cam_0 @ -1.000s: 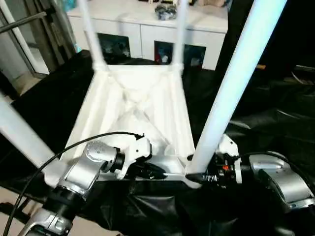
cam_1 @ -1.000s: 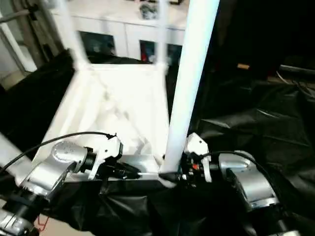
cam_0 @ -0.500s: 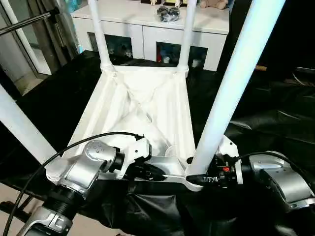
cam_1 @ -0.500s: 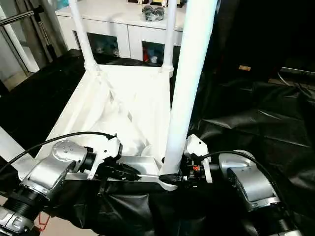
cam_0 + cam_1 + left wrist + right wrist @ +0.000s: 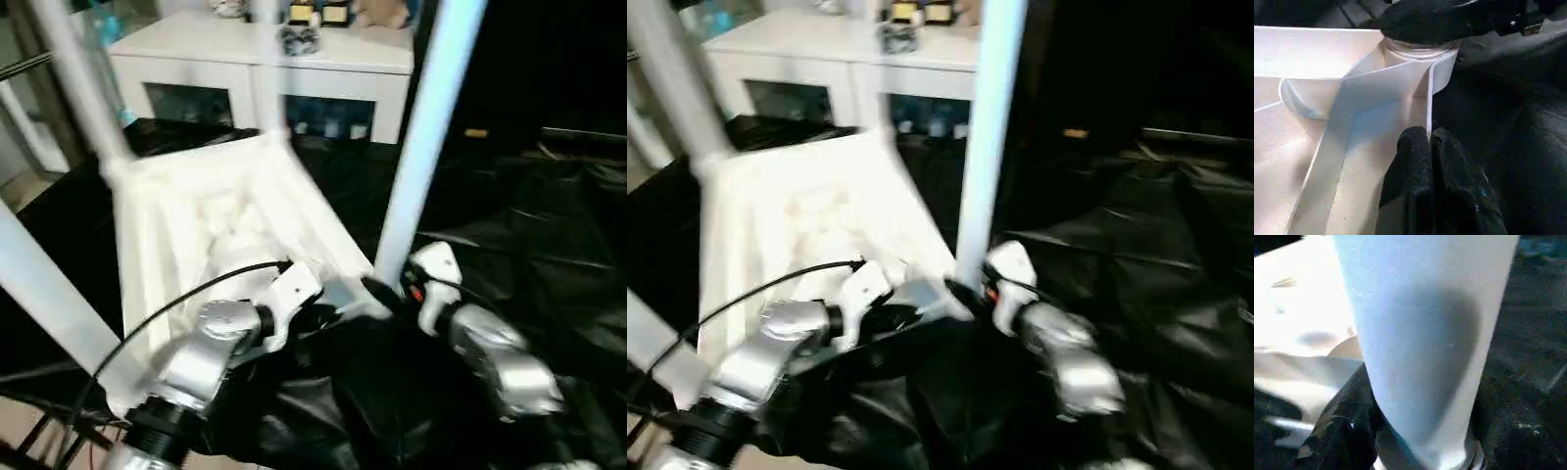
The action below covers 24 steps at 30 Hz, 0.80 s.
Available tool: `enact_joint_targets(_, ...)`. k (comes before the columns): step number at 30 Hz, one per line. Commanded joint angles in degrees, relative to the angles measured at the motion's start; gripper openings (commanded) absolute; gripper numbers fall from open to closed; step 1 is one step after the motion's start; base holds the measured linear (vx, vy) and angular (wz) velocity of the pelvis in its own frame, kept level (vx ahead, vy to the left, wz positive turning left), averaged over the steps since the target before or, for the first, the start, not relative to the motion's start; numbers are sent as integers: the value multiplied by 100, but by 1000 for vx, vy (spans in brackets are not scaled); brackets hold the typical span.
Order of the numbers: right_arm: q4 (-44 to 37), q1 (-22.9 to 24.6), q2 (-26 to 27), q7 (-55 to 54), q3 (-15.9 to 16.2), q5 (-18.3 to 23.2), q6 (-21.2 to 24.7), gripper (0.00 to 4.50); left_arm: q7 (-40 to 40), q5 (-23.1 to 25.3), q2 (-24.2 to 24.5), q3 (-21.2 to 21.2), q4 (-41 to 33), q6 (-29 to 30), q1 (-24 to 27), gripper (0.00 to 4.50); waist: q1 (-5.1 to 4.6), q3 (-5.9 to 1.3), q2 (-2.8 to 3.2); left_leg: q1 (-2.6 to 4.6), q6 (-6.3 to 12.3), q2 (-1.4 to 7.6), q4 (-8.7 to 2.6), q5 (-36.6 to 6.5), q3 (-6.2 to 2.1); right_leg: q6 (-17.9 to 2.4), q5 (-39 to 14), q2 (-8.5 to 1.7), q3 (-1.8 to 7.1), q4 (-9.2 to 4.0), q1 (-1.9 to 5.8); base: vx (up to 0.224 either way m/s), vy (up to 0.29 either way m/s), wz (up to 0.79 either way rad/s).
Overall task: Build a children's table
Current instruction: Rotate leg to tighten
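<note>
White plastic upturned tabletop lying on black sheeting; left gripper pinching its near rim, right gripper clasping the upright white tubular leg (corner socket).

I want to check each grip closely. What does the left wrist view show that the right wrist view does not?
Only the left wrist view shows the left claw pinching the thin rim of the tabletop. Only the right wrist view shows the long shaft of the leg, filling the picture. Both show that leg's base at the corner socket and black sheeting.
</note>
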Motion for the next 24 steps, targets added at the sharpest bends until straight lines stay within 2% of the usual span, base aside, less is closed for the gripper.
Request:
enact_joint_targets(1, 454, 159, 357, 93, 550, -130, 239, 300, 62, -176, -331, -206, -98, -78, -114, 0, -2, -111, -72, 18, -16, -21, -422, -2763, -27, -286, -3647, -57, 7, -643, 42, 0, 0, 0)
enact_joint_targets(2, 483, 149, 404, 41, 538, -139, 215, 296, 101, -166, -346, -195, -107, -55, -121, 0, -27, -106, -69, -7, -5, -23, -440, -2825, -41, -278, -3631, -51, -3, -642, 61, 0, 0, 0)
enact_joint_targets(4, 495, 102, 392, 9, 530, -150, 187, 306, 89, -197, -316, -180, -159, -31, -104, 0, -47, -109, -60, 3, -1, -21, -442, -2916, -51, -262, -3636, -50, -10, -653, 50, 0, 0, 0)
enact_joint_targets(6, 455, 34, 288, 23, 558, -192, 48, 340, -27, -265, -242, -193, -238, -80, -56, 0, -48, -122, -49, -17, 16, -6, -470, -2876, -54, -343, -3366, -48, 2, -625, 77, 0, 0, 0)
enact_joint_targets(8, 404, 13, 227, 78, 549, -218, -36, 340, -151, -324, -203, -197, -277, -141, -25, 0, -47, -143, -73, -21, 53, 8, -468, -2764, -41, -424, -3111, -45, 20, -591, 84, 0, 0, 0)
enact_joint_targets(9, 356, 10, 181, 157, 553, -206, -44, 340, -206, -352, -181, -191, -285, -169, -21, 0, -40, -144, -58, -30, 69, 20, -476, -2663, -27, -507, -2880, -44, 39, -578, 90, 0, 0, 0)
enact_joint_targets(10, 285, 14, 116, 280, 570, -182, -44, 340, -244, -370, -154, -181, -285, -170, -26, 0, -41, -151, -73, -36, 81, 23, -475, -2607, -18, -548, -2745, -37, 44, -563, 100, 0, 0, 0)
enact_joint_targets(14, -153, 86, -222, 966, 640, -8, -15, 340, -560, -444, 38, -191, -199, -345, -105, 0, 13, -174, -81, -64, 231, 40, -450, -2197, 40, -778, -2092, -38, 80, -496, 141, 0, 0, 0)
enact_joint_targets(15, -318, 119, -354, 1266, 654, 100, 12, 340, -678, -481, 112, -176, -157, -411, -136, 0, 35, -182, -84, -52, 291, 46, -436, -2073, 60, -840, -1929, -37, 89, -487, 138, 0, 0, 0)
enact_joint_targets(16, -461, 148, -482, 1554, 665, 206, 39, 340, -816, -527, 188, -167, -138, -443, -158, 0, 44, -189, -142, -54, 341, 49, -422, -2001, 71, -861, -1879, -34, 90, -484, 146, 0, 0, 0)
enact_joint_targets(18, -626, 171, -741, 2036, 690, 365, 37, 340, -1077, -583, 354, -151, -109, -515, -198, 0, 126, -210, -106, -43, 440, 58, -381, -1704, 96, -1001, -1545, -41, 115, -431, 142, 0, 0, 0)
enact_joint_targets(20, -714, 175, -1050, 2578, 722, 556, 61, 340, -1422, -710, 523, -92, -124, -536, -221, 0, 186, -200, -108, -47, 473, 62, -367, -1559, 112, -1081, -1389, -45, 120, -398, 143, 0, 0, 0)
enact_joint_targets(21, -796, 182, -1187, 2811, 742, 645, 106, 340, -1621, -767, 625, -84, -139, -579, -227, 0, 195, -214, -114, -64, 512, 61, -357, -1426, 107, -1131, -1223, -42, 113, -358, 177, 0, 0, 0)
enact_joint_targets(23, -898, 181, -1363, 3117, 784, 734, 156, 340, -1902, -844, 788, -85, -147, -618, -242, 0, 214, -225, -93, -78, 569, 69, -343, -1161, 102, -1241, -833, -44, 110, -303, 192, 0, 0, 0)
enact_joint_targets(24, -902, 180, -1374, 3139, 787, 739, 160, 340, -1919, -847, 800, -86, -144, -621, -244, 0, 224, -226, -107, -78, 578, 68, -338, -1086, 98, -1266, -739, -40, 103, -294, 208, 0, 0, 0)
